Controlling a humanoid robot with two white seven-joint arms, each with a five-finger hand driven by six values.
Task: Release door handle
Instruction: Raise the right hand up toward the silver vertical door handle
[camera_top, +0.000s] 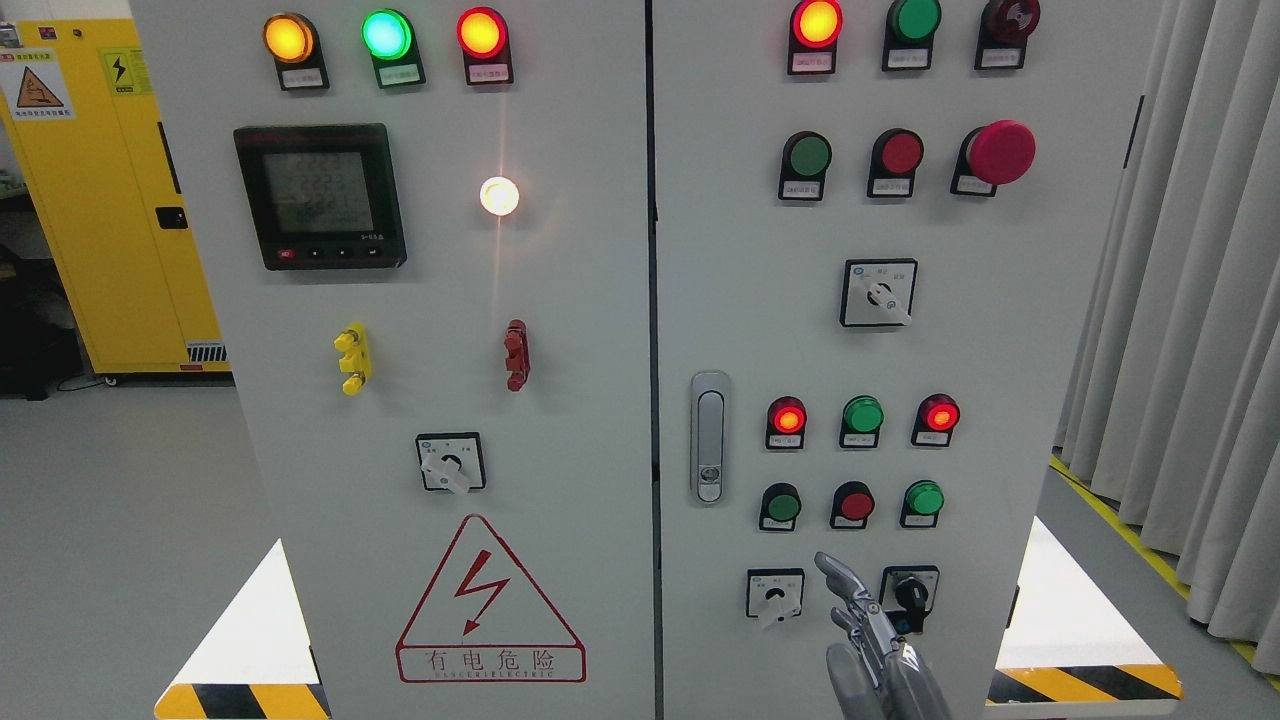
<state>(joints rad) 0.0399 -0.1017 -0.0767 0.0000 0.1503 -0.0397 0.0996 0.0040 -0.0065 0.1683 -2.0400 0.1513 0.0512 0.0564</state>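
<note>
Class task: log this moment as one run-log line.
right hand: open, holds nothing | door handle: free, up-left of hand | left hand: out of view

1 hand (870, 640) shows, rising from the bottom edge right of centre, fingers (835, 572) extended toward 11 o'clock, relaxed and gripping nothing. Its side is unclear.

The hand (875, 650) is silvery grey metal with slim, jointed fingers (835, 572); dark gaps show at the knuckles, and the smooth, pale grey palm shell widens toward the wrist.
</note>
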